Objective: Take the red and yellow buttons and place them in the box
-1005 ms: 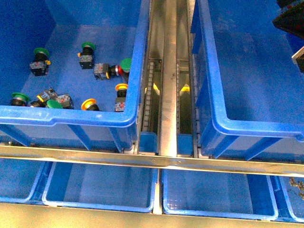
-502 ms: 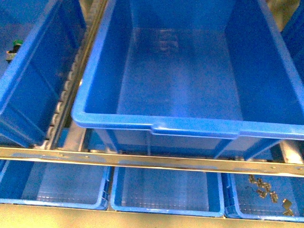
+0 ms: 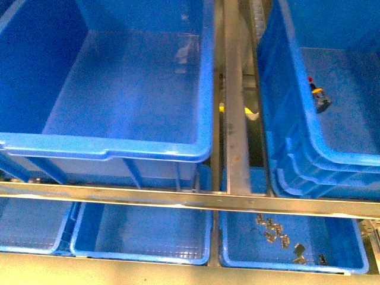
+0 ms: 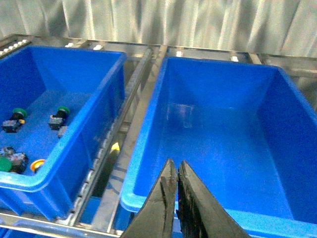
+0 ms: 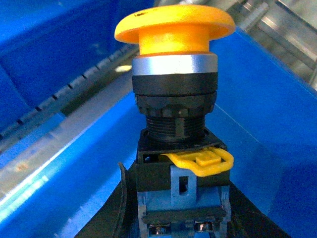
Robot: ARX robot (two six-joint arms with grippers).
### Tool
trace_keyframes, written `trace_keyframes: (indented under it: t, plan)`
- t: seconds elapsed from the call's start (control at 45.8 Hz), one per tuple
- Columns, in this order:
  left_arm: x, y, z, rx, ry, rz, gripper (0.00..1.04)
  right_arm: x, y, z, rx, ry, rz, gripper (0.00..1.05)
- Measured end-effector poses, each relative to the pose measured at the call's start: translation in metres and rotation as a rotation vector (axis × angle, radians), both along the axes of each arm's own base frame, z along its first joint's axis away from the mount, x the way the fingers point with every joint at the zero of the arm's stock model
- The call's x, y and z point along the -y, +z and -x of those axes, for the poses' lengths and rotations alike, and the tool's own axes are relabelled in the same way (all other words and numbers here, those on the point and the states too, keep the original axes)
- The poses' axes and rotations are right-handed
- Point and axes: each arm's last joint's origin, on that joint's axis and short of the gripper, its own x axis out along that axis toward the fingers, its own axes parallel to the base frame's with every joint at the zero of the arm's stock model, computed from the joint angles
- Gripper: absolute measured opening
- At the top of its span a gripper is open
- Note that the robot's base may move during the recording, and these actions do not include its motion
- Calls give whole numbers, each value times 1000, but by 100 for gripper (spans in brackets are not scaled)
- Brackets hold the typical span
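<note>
My right gripper (image 5: 181,210) is shut on a yellow button (image 5: 174,29), held upright by its black-and-grey body, with a blue bin wall (image 5: 267,129) close behind it. The box (image 3: 309,155), a deep blue bin with a doubled rim, stands at the right of the front view, and a small button (image 3: 319,98) lies on its floor. My left gripper (image 4: 177,166) is shut and empty above the near rim of an empty blue bin (image 4: 218,144). A yellow button (image 4: 37,164) lies in the bin to its left. Neither gripper shows in the front view.
A large empty blue bin (image 3: 119,145) fills the left of the front view. A metal rail (image 3: 234,119) runs between the bins. Small shallow blue trays (image 3: 142,249) sit below a metal bar; one (image 3: 350,261) holds small metal parts. Green buttons (image 4: 62,111) lie in the left bin.
The front view has swung to the right: the bin with the buttons has gone out of view, the empty bin has moved to the left, and the doubled-rim box has come in at the right.
</note>
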Motion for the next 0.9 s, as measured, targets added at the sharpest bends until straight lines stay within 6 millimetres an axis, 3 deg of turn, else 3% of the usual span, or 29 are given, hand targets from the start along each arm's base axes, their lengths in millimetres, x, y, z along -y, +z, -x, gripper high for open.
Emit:
trace_keyframes:
  t: [0.371, 0.612, 0.743, 0.896]
  plan:
    - [0, 0, 7, -2, -5, -2, 3, 3, -7, -3, -20, -19, 2, 26]
    - [0, -6, 18, -38, -1, -2, 3, -8, -18, -10, -48, 17, -19, 26]
    - [0, -5, 20, -20, -1, -3, 3, -12, -22, -27, -67, 6, -39, 26]
    - [0, -5, 20, -18, -1, -3, 3, -18, -29, -63, -94, -36, -85, 26]
